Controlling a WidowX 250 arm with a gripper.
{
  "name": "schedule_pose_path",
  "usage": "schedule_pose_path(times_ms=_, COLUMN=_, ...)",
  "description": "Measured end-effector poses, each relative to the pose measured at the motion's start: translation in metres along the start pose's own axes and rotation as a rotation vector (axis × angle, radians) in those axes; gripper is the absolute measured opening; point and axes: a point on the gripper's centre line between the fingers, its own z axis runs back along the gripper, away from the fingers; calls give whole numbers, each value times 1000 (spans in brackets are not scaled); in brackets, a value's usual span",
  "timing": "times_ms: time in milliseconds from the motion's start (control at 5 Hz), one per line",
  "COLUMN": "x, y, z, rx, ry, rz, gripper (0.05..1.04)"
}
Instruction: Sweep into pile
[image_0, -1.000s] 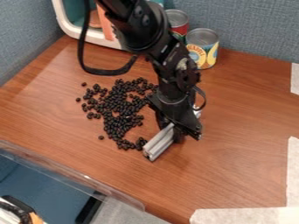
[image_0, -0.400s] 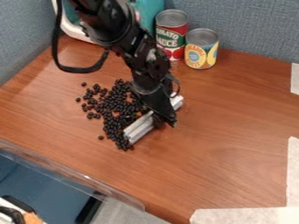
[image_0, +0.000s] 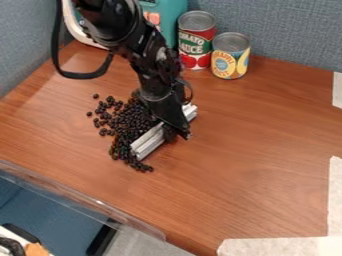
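Observation:
The black gripper (image_0: 171, 131) hangs low over the middle-left of the wooden table, shut on a silver-grey bar (image_0: 148, 142). The bar lies slanted at table level, from lower left to upper right, with one end out on each side of the gripper. Along its left side spreads the pile of small black beans (image_0: 128, 122), packed closely near the bar. A few beans lie scattered at the upper left, and some reach past the bar's lower end. The arm covers part of the pile's upper right.
A red tomato can (image_0: 196, 41) and a yellow pineapple can (image_0: 230, 56) stand at the back, beside a teal and white toy box (image_0: 172, 15). A clear plastic edge (image_0: 80, 196) borders the front left. White paper strips (image_0: 280, 246) lie at the lower right.
The gripper and bar have moved left and slightly up the view, pushing the beans on the right side leftward into a narrower, denser pile.

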Motion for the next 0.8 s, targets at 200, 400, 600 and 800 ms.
schedule_pose_path(times_ms=200, x=-1, y=-1, z=0, rx=-20, ry=4, rz=2, gripper=390)
schedule_pose_path(times_ms=400, x=0, y=-8, z=2, rx=-76, ry=25, rz=21, gripper=390)
schedule_pose_path(times_ms=600, x=12, y=-6, z=17, rx=-97, ry=16, rz=48, gripper=390)
schedule_pose_path(times_ms=800, x=20, y=14, z=28, rx=-89, ry=4, rz=93, gripper=390)
